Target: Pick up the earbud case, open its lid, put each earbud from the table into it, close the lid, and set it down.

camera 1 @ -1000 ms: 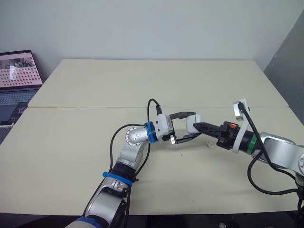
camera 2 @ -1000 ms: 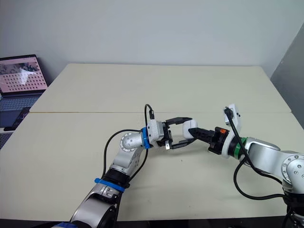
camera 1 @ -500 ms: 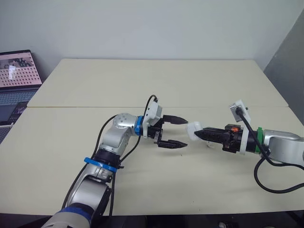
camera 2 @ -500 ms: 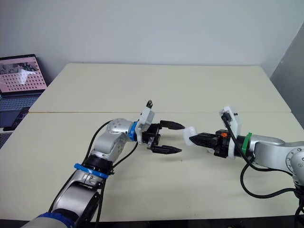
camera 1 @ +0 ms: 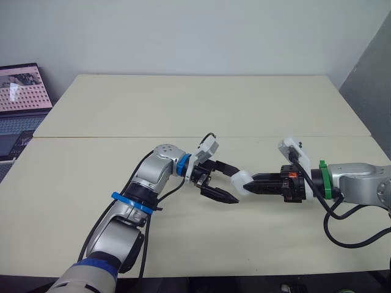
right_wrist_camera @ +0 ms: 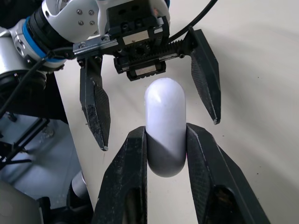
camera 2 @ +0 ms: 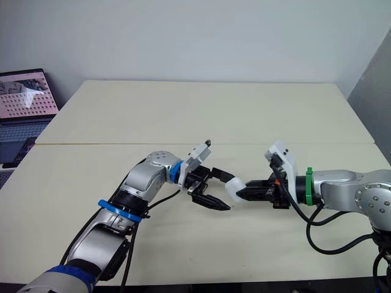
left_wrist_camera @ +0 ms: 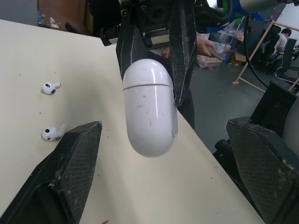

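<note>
Lab or office setting: plain cream table (camera 1: 183,104), bare pale wall (camera 1: 183,36) behind, open laptop (camera 1: 21,101) far left.

Bright, even, diffuse light over matte table (camera 1: 183,104), wall (camera 1: 183,36) behind equally flat-lit. Soft highlight on free end of earbud case (right_wrist_camera: 164,100); other end shaded grey where pinched betw. fingers (right_wrist_camera: 133,177) of right gripper (right_wrist_camera: 166,129). Laptop screen (camera 2: 24,94) glowing at far left, w/ pale reflection patch on it.

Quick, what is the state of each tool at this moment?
Left tool: open, straddling the earbud case without touching it.
Right tool: closed, holding the earbud case.
</note>
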